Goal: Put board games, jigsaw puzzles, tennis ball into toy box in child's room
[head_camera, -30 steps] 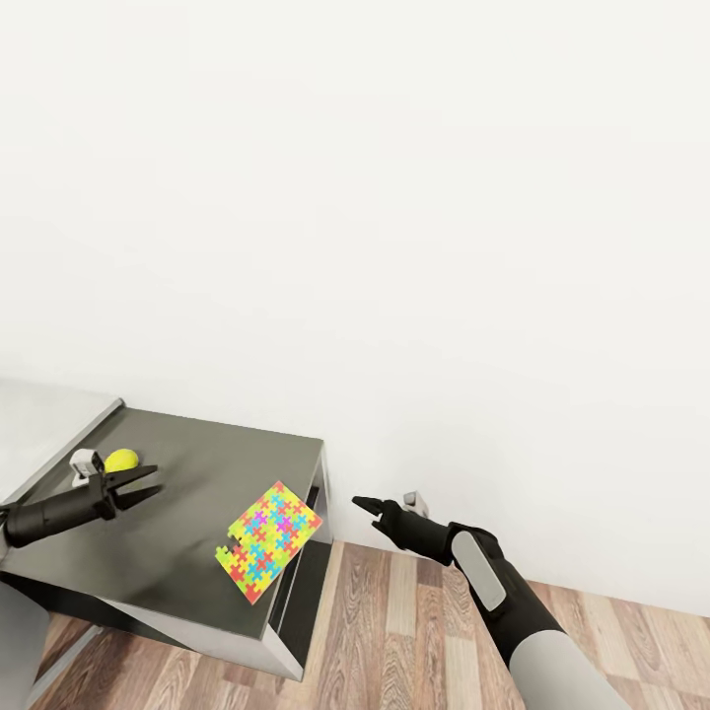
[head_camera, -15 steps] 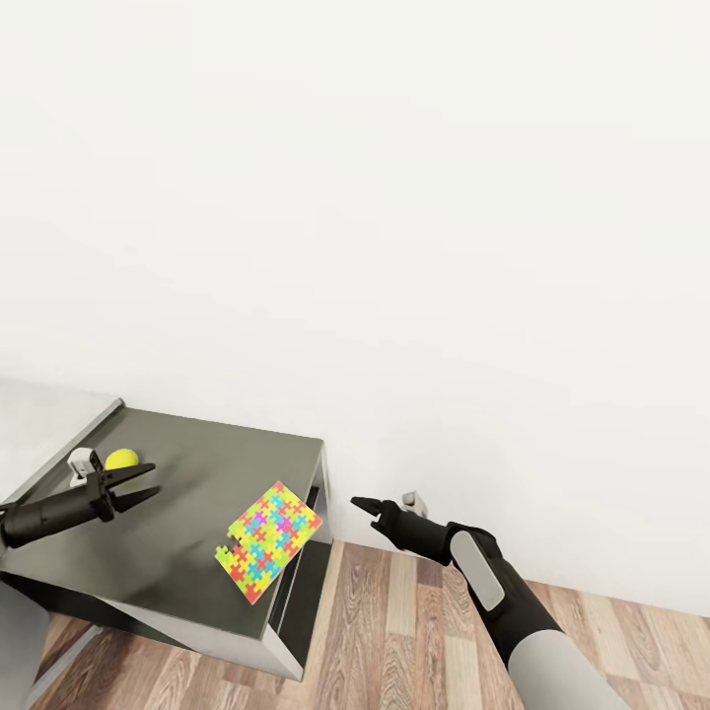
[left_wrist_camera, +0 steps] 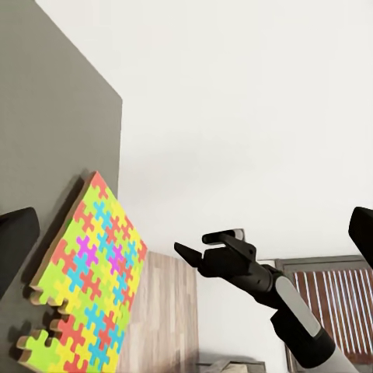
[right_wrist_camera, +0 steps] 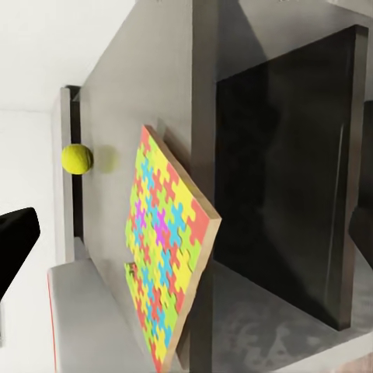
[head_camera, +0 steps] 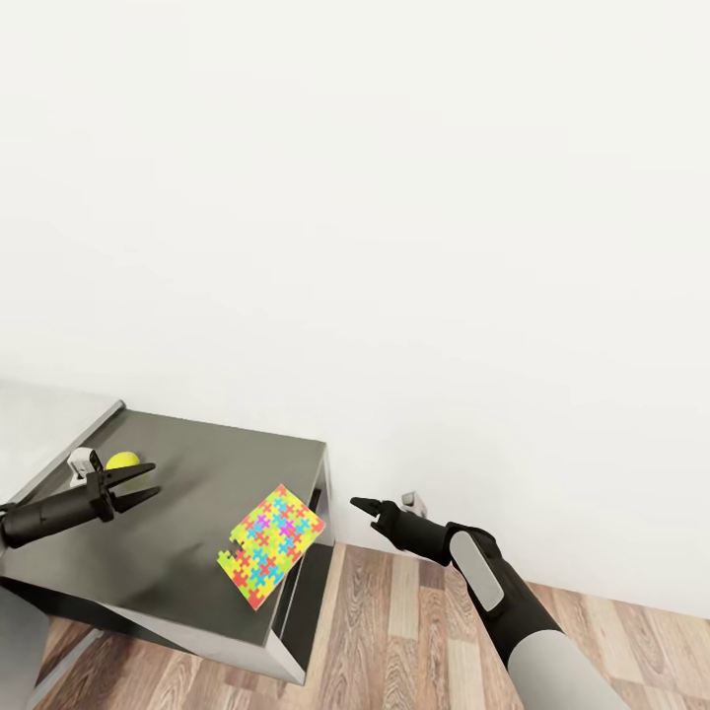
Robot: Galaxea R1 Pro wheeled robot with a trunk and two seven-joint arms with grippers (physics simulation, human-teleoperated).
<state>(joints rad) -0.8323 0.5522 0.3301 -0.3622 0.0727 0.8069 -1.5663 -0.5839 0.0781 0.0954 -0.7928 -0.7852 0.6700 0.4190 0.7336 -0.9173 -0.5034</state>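
On the dark grey lower wing of the table lies one multicoloured jigsaw puzzle; its corner sticks out past the table's right edge. The puzzle looks tilted there in the right wrist view. The tennis ball rests near the back left of the wing, just behind my left gripper, which is open and empty above the tabletop. My right gripper hovers open beside the table's right edge, a short way off the puzzle. In the left wrist view the puzzle lies ahead, with the right gripper beyond it.
A plain white wall rises straight behind the table. Wood-plank floor runs to the right of and below the table's right edge. The paler, higher desk top adjoins the wing at the left. An open dark cavity lies under the wing.
The puzzle and the table have shifted slightly together in the head view. My left gripper has hardly moved. The right arm has hardly moved.
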